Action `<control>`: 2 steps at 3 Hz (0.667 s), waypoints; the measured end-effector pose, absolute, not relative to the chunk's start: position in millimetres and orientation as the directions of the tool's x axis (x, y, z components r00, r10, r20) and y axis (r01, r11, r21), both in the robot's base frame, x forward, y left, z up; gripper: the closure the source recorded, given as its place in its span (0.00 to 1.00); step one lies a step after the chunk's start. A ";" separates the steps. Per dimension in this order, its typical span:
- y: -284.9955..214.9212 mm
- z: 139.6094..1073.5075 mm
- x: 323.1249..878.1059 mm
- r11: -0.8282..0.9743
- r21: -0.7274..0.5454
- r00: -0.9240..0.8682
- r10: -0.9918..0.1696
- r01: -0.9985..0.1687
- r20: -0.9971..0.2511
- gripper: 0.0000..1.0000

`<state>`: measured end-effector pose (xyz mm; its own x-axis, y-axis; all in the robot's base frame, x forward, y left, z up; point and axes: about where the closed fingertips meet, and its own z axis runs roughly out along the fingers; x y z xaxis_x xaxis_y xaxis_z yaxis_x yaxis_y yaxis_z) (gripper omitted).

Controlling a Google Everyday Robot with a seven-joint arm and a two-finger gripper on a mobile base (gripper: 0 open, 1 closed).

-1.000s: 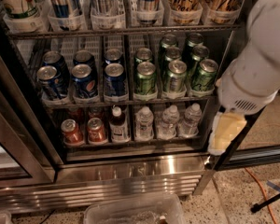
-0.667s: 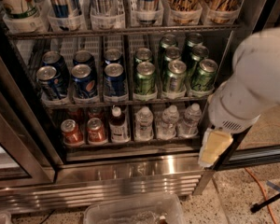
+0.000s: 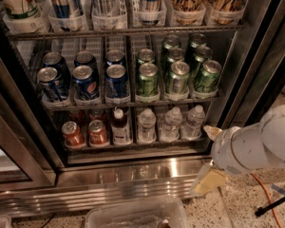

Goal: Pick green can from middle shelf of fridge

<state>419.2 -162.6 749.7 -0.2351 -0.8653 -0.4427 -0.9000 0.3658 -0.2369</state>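
Fridge fills our view, door open, steel base at bottom. Middle shelf runs across centre: blue cans on the left lanes, green ones on the right. Rack of tall cans above, bottles and red cans below. Arm comes in low from the right, and our tool hangs by the steel base w/ pale pads showing; it's spread wide open. Green can, front of the rightmost lane, stands upright, axis vertical. Key relation: can sits well above the tool and deeper in, approx straight up. We reckon next move needs a lift, then a reach inward.
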 end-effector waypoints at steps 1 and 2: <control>-149.3 765.0 428.4 0.386 -0.295 -0.190 -0.830 -0.874 -0.524 0.00; -149.4 765.2 428.3 0.386 -0.295 -0.190 -0.830 -0.874 -0.524 0.00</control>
